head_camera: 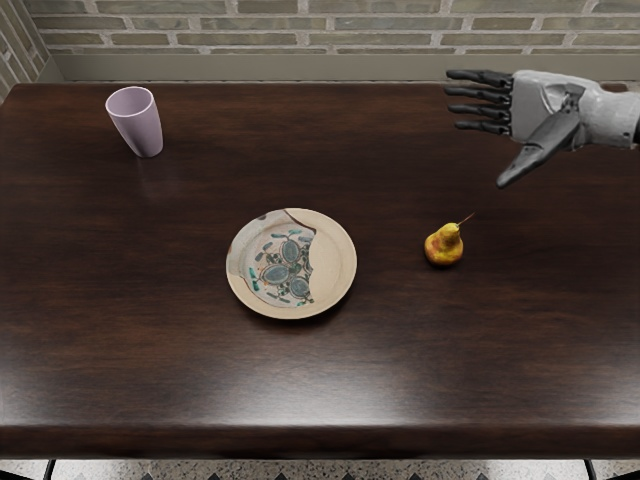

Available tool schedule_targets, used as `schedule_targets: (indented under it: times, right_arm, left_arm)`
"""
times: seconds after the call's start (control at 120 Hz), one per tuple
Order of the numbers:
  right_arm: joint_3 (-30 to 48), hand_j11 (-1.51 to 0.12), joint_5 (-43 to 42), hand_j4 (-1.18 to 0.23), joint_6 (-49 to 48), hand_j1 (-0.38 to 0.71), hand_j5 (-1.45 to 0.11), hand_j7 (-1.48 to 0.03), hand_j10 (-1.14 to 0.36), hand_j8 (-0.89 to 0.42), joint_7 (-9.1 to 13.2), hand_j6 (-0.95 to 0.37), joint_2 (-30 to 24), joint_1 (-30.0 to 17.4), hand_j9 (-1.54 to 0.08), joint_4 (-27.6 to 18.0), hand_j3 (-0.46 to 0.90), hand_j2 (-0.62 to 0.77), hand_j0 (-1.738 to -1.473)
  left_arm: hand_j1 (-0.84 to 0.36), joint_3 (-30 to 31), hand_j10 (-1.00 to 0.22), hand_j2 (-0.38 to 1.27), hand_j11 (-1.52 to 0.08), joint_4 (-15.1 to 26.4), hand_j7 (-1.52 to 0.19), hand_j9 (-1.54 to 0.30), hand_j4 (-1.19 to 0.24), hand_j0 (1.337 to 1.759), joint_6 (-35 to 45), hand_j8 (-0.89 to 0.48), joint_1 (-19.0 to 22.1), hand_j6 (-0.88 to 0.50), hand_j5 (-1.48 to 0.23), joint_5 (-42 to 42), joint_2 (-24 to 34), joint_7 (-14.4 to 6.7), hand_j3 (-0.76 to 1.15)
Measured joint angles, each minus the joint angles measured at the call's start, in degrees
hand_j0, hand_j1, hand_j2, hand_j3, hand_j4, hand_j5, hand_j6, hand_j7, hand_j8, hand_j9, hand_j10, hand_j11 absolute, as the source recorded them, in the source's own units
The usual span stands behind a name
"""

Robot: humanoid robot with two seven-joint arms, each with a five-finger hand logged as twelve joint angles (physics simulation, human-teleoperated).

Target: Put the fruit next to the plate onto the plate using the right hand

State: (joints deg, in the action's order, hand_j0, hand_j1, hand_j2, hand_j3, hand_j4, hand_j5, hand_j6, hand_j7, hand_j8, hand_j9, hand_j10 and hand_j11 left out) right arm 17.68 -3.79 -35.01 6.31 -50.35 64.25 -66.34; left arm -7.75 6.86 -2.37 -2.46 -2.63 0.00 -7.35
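Right hand comes in from the upper right edge, held above the far-right part of the table — palm side-on, four fingers stretched straight toward the left, slightly apart, thumb angled down & left. It holds nothing. Pear, yellow w/ a reddish blush, stands on the tabletop to the right of the plate, near but not touching it; stem tilts up to the right. Hand is well apart from the pear, farther back & to its right. Plate sits approx. mid-table — beige, round, w/ a blue-grey pattern on its left half. Lilac cup stands upright near the far-left corner, well away from plate & pear. Brick wall runs behind the table.
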Motion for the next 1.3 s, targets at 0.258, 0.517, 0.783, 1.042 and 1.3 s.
schedule_targets:
  times: [0.258,0.517,0.783,1.042,1.3]
  right_arm:
    - [0.0,0.0,0.0,0.0,0.0,-0.35,0.0,0.0,0.0,0.0,0.2,0.0,0.4,-0.9,0.0,1.5,0.0,0.0,-1.658]
    - [0.8,0.0,-14.4,0.0,0.0,-0.35,0.0,0.0,0.0,0.0,-6.7,0.0,7.3,-2.7,0.0,6.8,0.0,0.0,-1.658]
    - [1.0,0.0,-25.7,0.0,0.0,-0.35,0.0,0.0,0.0,0.0,-17.3,0.0,9.2,-5.4,0.0,8.0,0.0,0.0,-1.658]
    - [1.0,0.0,-33.5,0.0,0.0,-0.35,0.0,0.0,0.0,0.0,-27.7,0.0,8.4,-8.1,0.0,8.0,0.0,0.0,-1.658]
    - [0.9,0.0,-32.9,0.0,0.0,-0.35,0.0,0.0,0.0,0.0,-30.8,0.0,7.2,-12.3,0.0,8.4,0.0,0.0,-1.658]
  left_arm:
    - [0.35,0.0,0.0,0.0,0.0,0.0,0.0,0.0,0.0,1.658,0.0,0.0,0.0,0.0,0.0,0.0,0.0,0.0,0.0]
    - [0.35,0.0,0.0,0.0,0.0,0.0,0.0,0.0,0.0,1.658,0.0,0.0,0.0,0.0,0.0,0.0,0.0,0.0,0.0]
    - [0.35,0.0,0.0,0.0,0.0,0.0,0.0,0.0,0.0,1.658,0.0,0.0,0.0,0.0,0.0,0.0,0.0,0.0,0.0]
    - [0.35,0.0,0.0,0.0,0.0,0.0,0.0,0.0,0.0,1.658,0.0,0.0,0.0,0.0,0.0,0.0,0.0,0.0,0.0]
    - [0.35,0.0,0.0,0.0,0.0,0.0,0.0,0.0,0.0,1.658,0.0,0.0,0.0,0.0,0.0,0.0,0.0,0.0,0.0]
